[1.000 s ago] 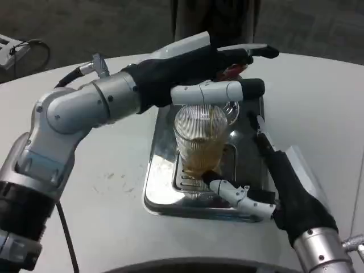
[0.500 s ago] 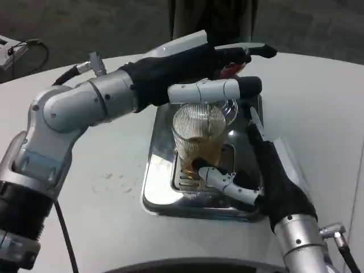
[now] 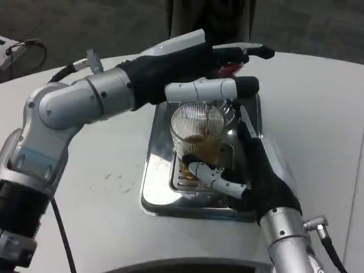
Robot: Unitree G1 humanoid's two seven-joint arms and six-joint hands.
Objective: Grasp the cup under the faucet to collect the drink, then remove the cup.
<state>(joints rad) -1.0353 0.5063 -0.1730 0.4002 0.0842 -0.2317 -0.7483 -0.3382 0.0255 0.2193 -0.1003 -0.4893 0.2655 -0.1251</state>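
Cup (image 3: 198, 136), part-filled with amber drink, stands on tray (image 3: 156, 187). Right hand (image 3: 242, 170), at 4 o'clock, cradles its base; grip unclear. Left hand (image 3: 210, 71), at 12 o'clock, reaches above it, fingers extended, holding nothing.

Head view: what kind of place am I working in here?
Probably a lab or demo drink station: a ribbed glass cup of amber drink stands on a steel drip tray on a white table, with dark carpet behind.

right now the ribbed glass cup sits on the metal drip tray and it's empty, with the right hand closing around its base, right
Not quite: the cup is not empty; the head view shows amber drink in its lower part. It does stand on the drip tray, with the right hand at its base.
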